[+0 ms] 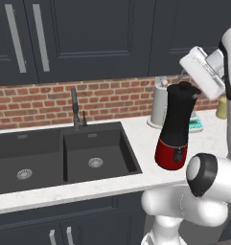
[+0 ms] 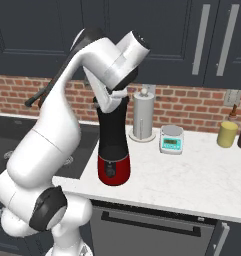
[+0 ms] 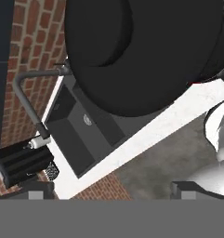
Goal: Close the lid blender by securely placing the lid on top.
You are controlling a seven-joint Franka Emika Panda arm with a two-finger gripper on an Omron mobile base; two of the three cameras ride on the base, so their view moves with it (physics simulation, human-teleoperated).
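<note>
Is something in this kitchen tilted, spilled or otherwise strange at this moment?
No: the blender is upright, its red base flat on the counter. The lid sits on its top. Nothing looks spilled.

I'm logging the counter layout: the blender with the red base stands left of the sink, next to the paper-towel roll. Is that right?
Not quite. The blender stands to the right of the sink, not left of it, as the left base view shows. The rest holds: its base is red and the paper-towel roll stands right beside it on the counter.
</note>
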